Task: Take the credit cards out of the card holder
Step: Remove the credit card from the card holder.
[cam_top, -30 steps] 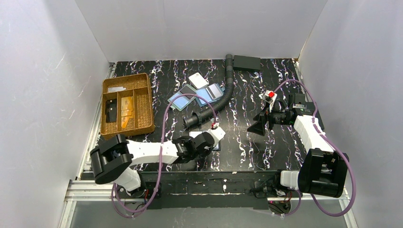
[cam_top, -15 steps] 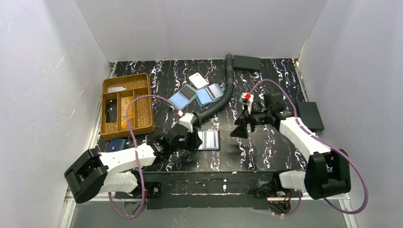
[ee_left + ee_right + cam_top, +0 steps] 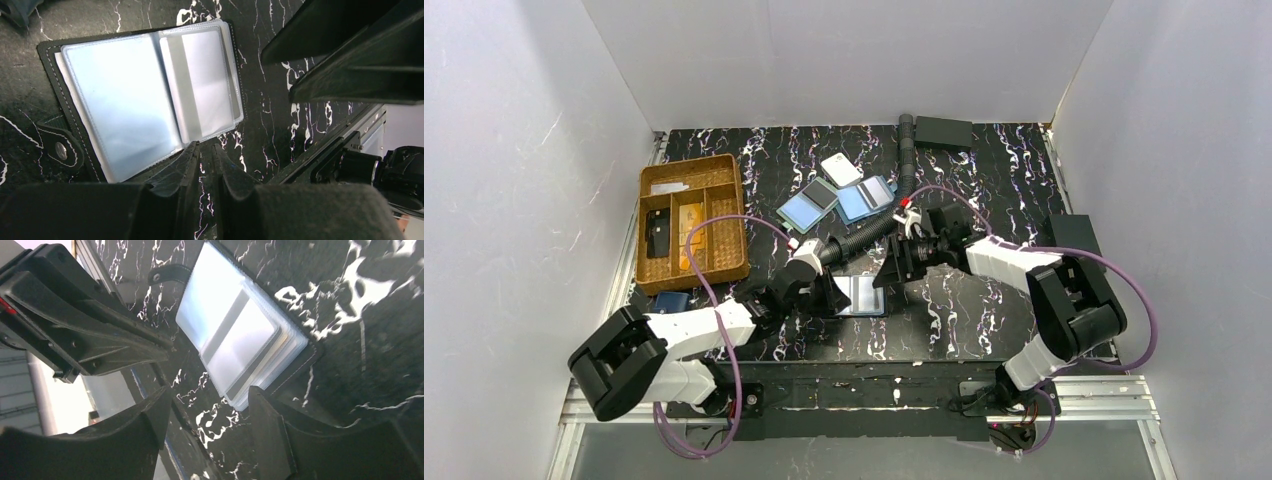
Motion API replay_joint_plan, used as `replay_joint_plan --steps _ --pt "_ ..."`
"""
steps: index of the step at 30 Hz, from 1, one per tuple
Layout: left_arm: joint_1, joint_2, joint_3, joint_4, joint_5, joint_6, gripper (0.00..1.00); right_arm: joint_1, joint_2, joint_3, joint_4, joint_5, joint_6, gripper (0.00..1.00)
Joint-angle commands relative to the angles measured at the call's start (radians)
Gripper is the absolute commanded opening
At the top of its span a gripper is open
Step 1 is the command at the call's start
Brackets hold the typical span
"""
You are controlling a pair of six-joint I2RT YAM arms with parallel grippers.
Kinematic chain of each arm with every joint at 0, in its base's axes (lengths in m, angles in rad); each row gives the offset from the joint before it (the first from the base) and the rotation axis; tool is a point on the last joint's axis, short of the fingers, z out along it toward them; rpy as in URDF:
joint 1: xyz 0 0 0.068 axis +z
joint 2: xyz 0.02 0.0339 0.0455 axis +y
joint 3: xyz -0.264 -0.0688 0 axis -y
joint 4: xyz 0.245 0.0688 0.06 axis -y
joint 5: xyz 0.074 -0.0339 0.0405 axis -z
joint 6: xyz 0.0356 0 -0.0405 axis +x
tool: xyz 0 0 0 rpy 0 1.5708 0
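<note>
The black card holder [image 3: 862,295] lies open on the marbled surface [image 3: 964,322], clear sleeves facing up. The left tool [image 3: 206,149], open only a sliver, and the half-open right tool [image 3: 210,394] are at its edges, holding nothing.

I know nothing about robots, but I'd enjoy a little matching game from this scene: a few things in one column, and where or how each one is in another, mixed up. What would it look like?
Things:
1. card holder
2. wicker tray
3. white tag
4. right arm's fingers

Place or state:
A. spread apart, close to the card holder
B. at the left side of the table, divided into compartments
C. lying open, clear sleeves facing up
D. towards the back of the table

Pairs: 1-C, 2-B, 3-D, 4-A
</note>
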State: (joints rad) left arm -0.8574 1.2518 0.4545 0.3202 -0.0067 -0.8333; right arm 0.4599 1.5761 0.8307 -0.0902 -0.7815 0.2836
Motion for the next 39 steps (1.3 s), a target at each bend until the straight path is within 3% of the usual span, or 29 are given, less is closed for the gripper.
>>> replay_joint_plan --steps 1,14,24,32,39 --pt "0.003 0.023 -0.017 0.034 -0.008 -0.029 0.15 0.039 -0.063 -0.093 0.278 0.061 0.268 0.65" --pt "0.004 0.127 0.025 0.049 0.0 -0.028 0.15 0.062 0.034 -0.143 0.416 0.089 0.451 0.59" --pt "0.004 0.18 0.02 0.064 0.007 -0.026 0.16 0.084 0.044 -0.124 0.276 0.259 0.423 0.63" --pt "0.012 0.231 0.003 0.077 0.039 -0.027 0.09 0.106 0.108 -0.115 0.349 0.143 0.47 0.62" --pt "0.017 0.222 -0.006 0.083 0.043 -0.027 0.1 0.139 0.109 -0.095 0.384 0.074 0.438 0.49"
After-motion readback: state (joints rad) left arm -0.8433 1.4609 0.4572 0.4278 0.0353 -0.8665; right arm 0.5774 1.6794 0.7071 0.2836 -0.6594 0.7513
